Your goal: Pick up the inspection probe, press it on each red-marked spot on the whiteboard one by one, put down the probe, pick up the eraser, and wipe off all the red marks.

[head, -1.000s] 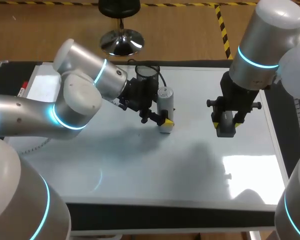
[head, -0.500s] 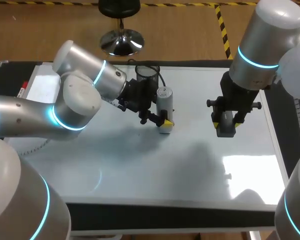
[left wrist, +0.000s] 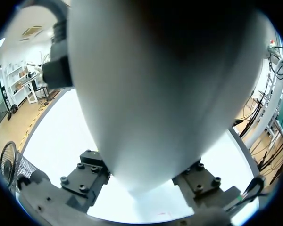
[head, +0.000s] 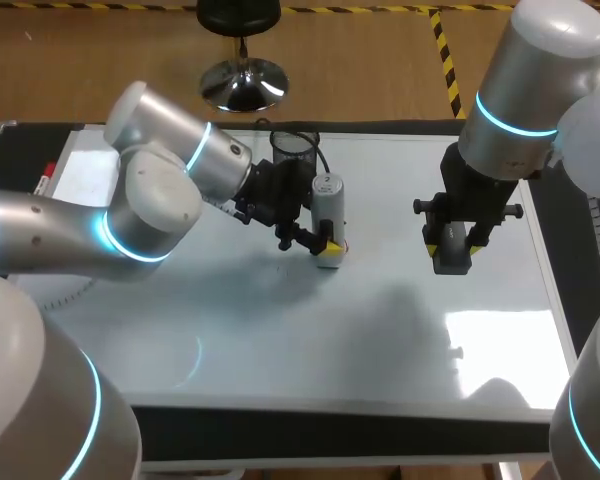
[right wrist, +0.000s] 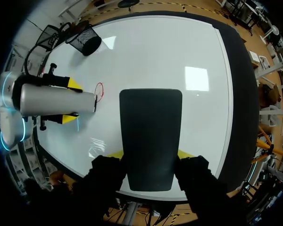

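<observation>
Likely probe step: left gripper [head: 330, 247] pinching silver cylindrical probe [head: 328, 205] mid-frame, right gripper [head: 448, 242] pinching dark flat eraser [head: 452, 262]; next, tip onto red ring mark [right wrist: 100, 91]

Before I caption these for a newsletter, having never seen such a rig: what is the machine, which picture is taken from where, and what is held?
It is a robot with two arms at a table. One picture looks down from above and behind it; the two round ones come from cameras on its wrists. A whiteboard covers the table, with a black mesh cup near its far edge. The left gripper is shut on a grey cylinder, the probe, whose tip is close to a red circle. The right gripper is shut on the dark eraser.
</observation>
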You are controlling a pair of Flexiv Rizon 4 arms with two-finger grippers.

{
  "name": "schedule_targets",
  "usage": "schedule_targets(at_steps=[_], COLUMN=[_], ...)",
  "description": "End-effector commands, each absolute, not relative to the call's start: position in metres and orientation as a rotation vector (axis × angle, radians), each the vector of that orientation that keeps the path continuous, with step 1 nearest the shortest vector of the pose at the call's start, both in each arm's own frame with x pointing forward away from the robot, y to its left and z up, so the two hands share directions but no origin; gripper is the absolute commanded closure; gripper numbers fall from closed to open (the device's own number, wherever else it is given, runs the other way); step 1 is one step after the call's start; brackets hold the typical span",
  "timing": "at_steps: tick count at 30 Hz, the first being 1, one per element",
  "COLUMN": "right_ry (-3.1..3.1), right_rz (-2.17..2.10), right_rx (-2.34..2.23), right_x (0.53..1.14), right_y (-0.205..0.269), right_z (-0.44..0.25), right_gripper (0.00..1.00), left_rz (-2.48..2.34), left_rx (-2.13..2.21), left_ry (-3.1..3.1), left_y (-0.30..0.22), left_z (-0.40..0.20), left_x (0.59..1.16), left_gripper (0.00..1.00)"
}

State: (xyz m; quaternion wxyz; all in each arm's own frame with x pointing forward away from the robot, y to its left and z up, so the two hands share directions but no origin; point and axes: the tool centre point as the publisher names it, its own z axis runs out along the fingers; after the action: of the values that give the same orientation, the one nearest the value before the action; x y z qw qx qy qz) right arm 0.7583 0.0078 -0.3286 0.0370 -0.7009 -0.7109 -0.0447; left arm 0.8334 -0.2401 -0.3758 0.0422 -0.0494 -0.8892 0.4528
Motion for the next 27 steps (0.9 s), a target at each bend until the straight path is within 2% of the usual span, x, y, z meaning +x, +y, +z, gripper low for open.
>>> schedule_targets(at_steps=[1, 27], right_ry=[-2.183, -2.183], right_rz=[-0.141, -0.141], right_rx=[-2.150, -2.150], right_x=[0.758, 0.758], right_y=[0.007, 0.007], right_z=[-0.328, -0.328], right_gripper=[1.00, 1.00], left_rz=[1.373, 1.461], left_rx=[-0.153, -0.276], left_ry=[-2.738, -2.818], left_y=[-0.235, -0.231], left_z=[-0.384, -0.324], left_x=[0.827, 0.837], left_gripper=[1.00, 1.00])
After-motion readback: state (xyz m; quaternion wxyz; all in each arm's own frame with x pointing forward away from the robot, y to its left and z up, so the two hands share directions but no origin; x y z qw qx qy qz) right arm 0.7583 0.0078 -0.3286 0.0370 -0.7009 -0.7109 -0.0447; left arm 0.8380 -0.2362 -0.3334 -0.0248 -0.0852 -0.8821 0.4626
